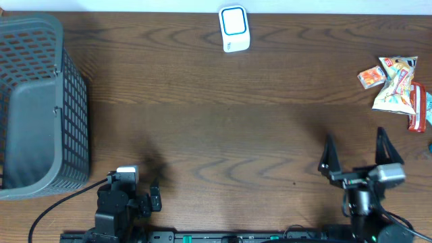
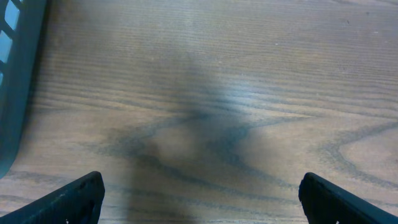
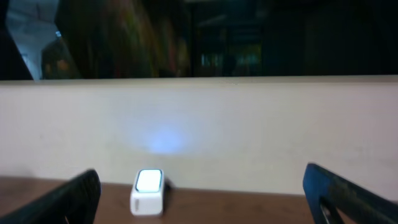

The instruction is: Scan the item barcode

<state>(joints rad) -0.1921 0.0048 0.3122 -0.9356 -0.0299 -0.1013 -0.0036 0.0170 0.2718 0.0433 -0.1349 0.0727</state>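
A white barcode scanner (image 1: 235, 29) with a blue-edged lit face stands at the table's far edge, and the right wrist view shows the scanner (image 3: 148, 191) ahead and to the left. The items are a small heap of snack packets (image 1: 395, 84) at the right edge. My right gripper (image 1: 355, 145) hovers near the front right, below the packets. Its jaws are open and empty (image 3: 202, 177). My left gripper (image 1: 150, 199) sits low at the front left, tipped toward the table. It is open wide over bare wood (image 2: 200, 186), holding nothing.
A large grey mesh basket (image 1: 67, 101) fills the left end of the table, and its wall (image 2: 15, 74) shows at the left of the left wrist view. A pale wall runs behind the table's far edge.
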